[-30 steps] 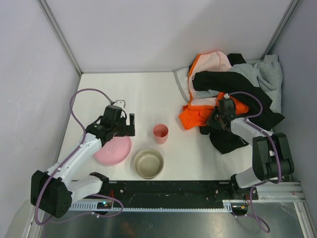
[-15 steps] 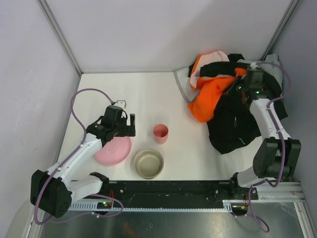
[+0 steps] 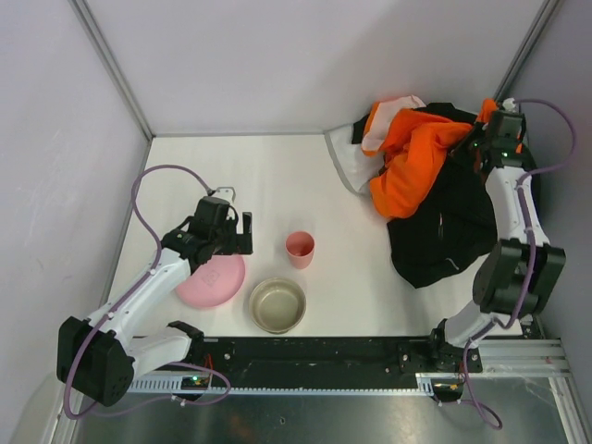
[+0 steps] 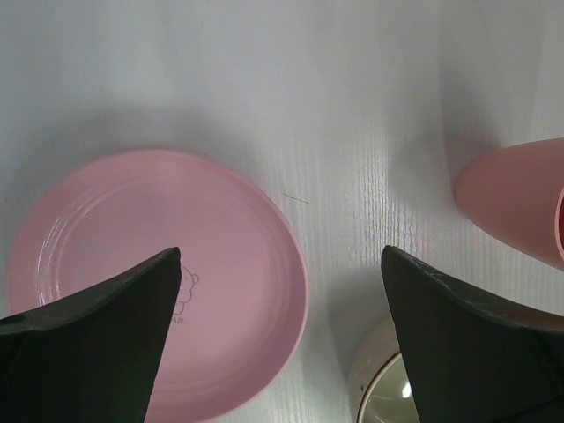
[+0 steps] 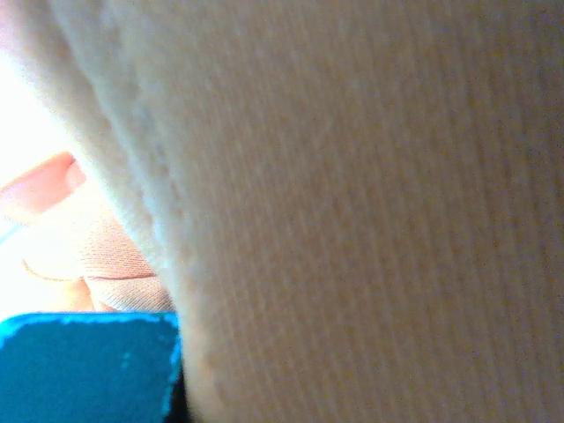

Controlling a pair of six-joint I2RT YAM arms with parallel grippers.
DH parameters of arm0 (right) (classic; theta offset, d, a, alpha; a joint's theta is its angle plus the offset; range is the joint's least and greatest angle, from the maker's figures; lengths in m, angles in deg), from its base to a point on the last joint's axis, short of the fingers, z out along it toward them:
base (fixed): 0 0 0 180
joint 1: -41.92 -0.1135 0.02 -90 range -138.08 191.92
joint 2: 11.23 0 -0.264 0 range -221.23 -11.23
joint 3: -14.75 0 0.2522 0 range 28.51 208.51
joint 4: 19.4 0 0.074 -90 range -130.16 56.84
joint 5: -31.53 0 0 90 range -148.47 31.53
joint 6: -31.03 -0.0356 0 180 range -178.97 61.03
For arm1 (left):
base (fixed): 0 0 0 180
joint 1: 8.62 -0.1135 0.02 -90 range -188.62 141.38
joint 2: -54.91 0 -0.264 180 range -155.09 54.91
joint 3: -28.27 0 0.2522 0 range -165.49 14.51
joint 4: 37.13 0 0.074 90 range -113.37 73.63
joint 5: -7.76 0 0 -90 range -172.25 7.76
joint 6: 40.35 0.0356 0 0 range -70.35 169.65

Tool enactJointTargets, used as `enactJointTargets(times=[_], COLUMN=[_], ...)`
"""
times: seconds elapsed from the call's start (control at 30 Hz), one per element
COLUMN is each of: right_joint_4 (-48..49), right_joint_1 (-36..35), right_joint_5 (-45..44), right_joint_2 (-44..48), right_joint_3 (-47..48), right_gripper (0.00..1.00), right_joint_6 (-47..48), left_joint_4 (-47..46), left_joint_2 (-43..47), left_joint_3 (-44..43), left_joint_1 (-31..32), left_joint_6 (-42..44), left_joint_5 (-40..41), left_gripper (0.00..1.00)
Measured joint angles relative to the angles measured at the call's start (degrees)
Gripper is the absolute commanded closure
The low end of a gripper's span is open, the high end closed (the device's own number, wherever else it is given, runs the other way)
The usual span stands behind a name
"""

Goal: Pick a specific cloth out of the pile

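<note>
The pile (image 3: 435, 185) lies at the back right corner. The bright orange garment (image 3: 416, 162) is draped over its top, and a bit of it hangs by my right gripper (image 3: 500, 139), which is raised at the pile's far right edge and shut on it. Pale knit cloth (image 5: 352, 220) fills the right wrist view and hides one of the jaws. Black cloth (image 3: 435, 245) with a thin pale mark spreads at the pile's front; I cannot tell the smaller black garment from the larger. My left gripper (image 3: 229, 239) is open and empty above the pink plate's (image 4: 159, 264) right edge.
The pink plate (image 3: 211, 280), a beige bowl (image 3: 277, 305) and a pink cup (image 3: 300, 249) stand near the left arm. The cup (image 4: 520, 198) and the bowl (image 4: 379, 392) show in the left wrist view. A pale grey cloth (image 3: 344, 162) edges the pile's left side. Walls close the back and sides.
My right gripper has moved from the pile's front to its far right back, dragging the orange garment up and over. The black cloth below is now uncovered. The left arm has not moved.
</note>
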Motion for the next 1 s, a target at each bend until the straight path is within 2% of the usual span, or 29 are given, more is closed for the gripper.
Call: enactJointTargets(times=[0.3, 0.43, 0.47, 0.67, 0.87, 1.0], right_joint_4=[-0.4, 0.3, 0.4, 0.0, -3.2, -5.1], right_joint_1=[-0.2, -0.2, -0.2, -1.8, -7.7, -9.2], right_joint_5=[6.0, 8.2, 8.4, 6.7, -1.4, -3.4], right_joint_2=[-21.7, -24.1, -24.1, -21.8, -13.6, -6.2], right_joint_3=[1.6, 2.1, 2.1, 1.2, -1.7, -5.4], right_gripper=[0.99, 0.92, 0.85, 0.33, 0.16, 0.13], right_joint_6=[1.1, 1.8, 2.0, 3.5, 6.0, 6.3], left_joint_4=[0.0, 0.0, 0.0, 0.0, 0.0, 0.0], left_joint_2=[0.0, 0.0, 0.0, 0.0, 0.0, 0.0], left_joint_3=[0.0, 0.0, 0.0, 0.0, 0.0, 0.0], left_joint_1=[0.2, 0.4, 0.5, 0.7, 0.8, 0.9], left_joint_6=[0.0, 0.0, 0.0, 0.0, 0.0, 0.0], left_joint_5=[0.0, 0.1, 0.2, 0.4, 0.4, 0.4], left_gripper=[0.0, 0.0, 0.0, 0.0, 0.0, 0.0])
